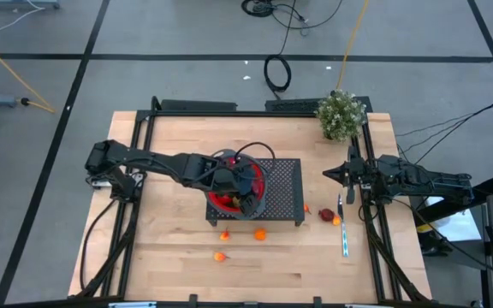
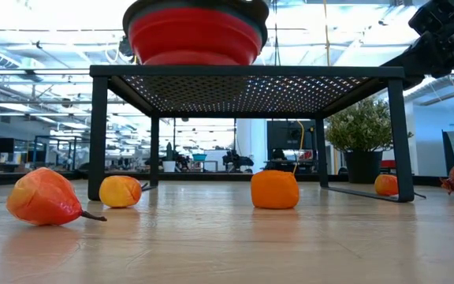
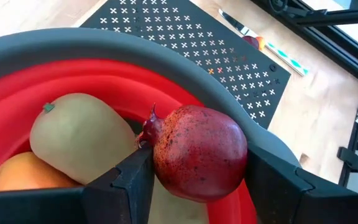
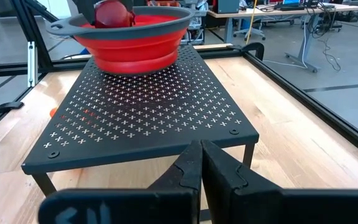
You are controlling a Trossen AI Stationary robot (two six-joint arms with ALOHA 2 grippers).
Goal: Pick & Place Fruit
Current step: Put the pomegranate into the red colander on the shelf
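Pomegranate [image 3: 199,152], dark red, sits pinched in the left end effector [image 3: 194,180] just over the red bowl [image 3: 17,81] on the black rack [image 1: 285,184]; this looks like the placing step, so next the fingers should spread to drop it beside the fruit already inside. Farther off, loose fruit [image 2: 274,189] waits on the desk [image 1: 178,265], and the right end effector [image 4: 201,168], pressed together, idles at the desk's right edge.

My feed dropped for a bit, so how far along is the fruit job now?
Done: a pale fruit and an orange one lie in the red bowl on the black rack. In hand: the left gripper holds a dark red fruit over the bowl. Left: several orange fruits and a dark red one on the table. The right gripper waits shut.
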